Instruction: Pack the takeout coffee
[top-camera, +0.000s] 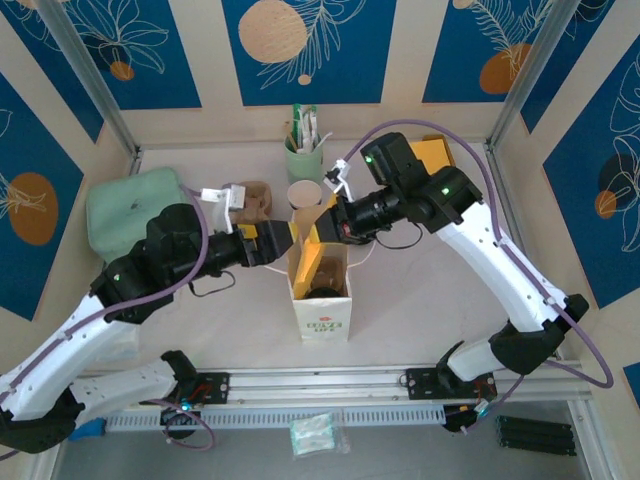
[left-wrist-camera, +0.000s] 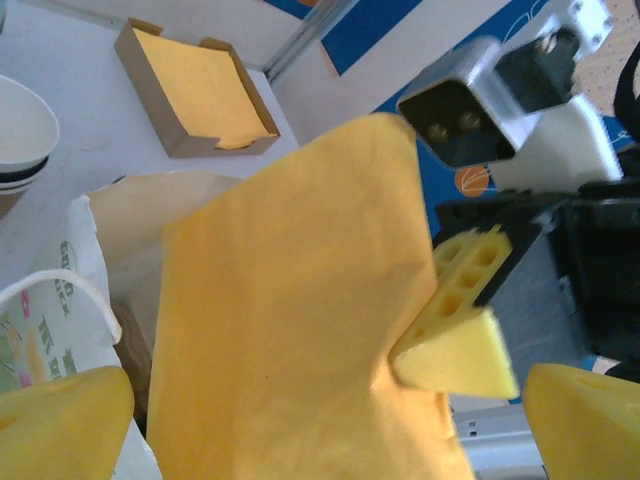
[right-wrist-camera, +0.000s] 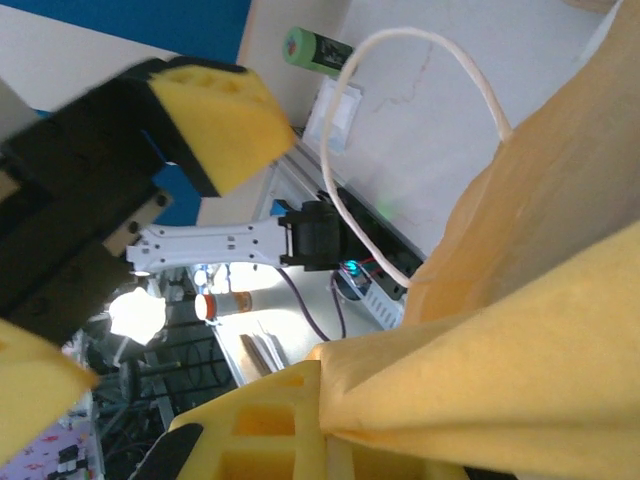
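Yellow napkin (top-camera: 314, 232) pinched tight in the right gripper (top-camera: 330, 224), hanging right over the paper bag (top-camera: 325, 320)! The takeout coffee (top-camera: 322, 291) looks to be sitting down inside that bag, black lid up. The left gripper (top-camera: 288, 243) is spread wide, its 2 fingers (left-wrist-camera: 62, 420) either side of the sheet, holding nothing. Best play, I'd say: lower the napkin straight down beside the cup, keep its bottom edge off the bag's rim, and let go only once it's well below the mouth.
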